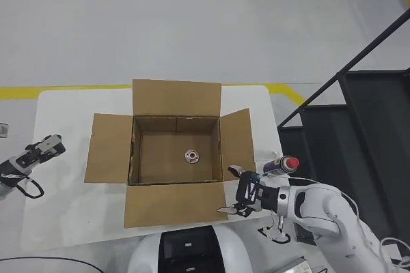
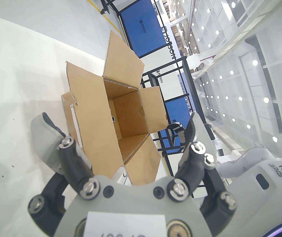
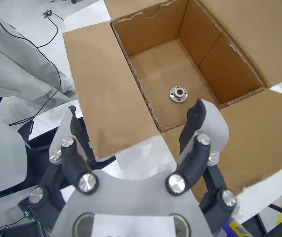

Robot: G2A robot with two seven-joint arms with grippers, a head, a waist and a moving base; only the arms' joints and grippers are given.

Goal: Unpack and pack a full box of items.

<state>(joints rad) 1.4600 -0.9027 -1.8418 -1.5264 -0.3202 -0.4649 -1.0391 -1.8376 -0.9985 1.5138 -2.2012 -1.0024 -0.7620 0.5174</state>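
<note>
- looks near the start of packing, judging by how little sits in the cardboard box (image 1: pixel 157 164).
- inside it, one small metal flange (image 1: pixel 190 156), flat on the box floor, a little toward the right wall and apart from every side.
- seems to leave the spray can to pack in with that flange, then the closing of the flaps; a judgement from the layout, not a certainty.
- box upright in the middle of the white worktop (image 1: pixel 61 205), all four flaps folded outward, top fully open.
- outside the box, a spray can (image 1: pixel 281 164) with a red cap, on its side at the worktop's right edge, near the right flap; probably one of the items already taken out.
- right gripper (image 1: pixel 230 190) at the box's front right corner, between the front flap and the right flap, jaws spread wide, nothing held.
- left gripper (image 1: pixel 53 145) well apart from the box, over the worktop's left side, jaws wide as well, empty, facing the box.
- calls next, most likely, for a reach of the right gripper to the red-capped spray can beside the box.
</note>
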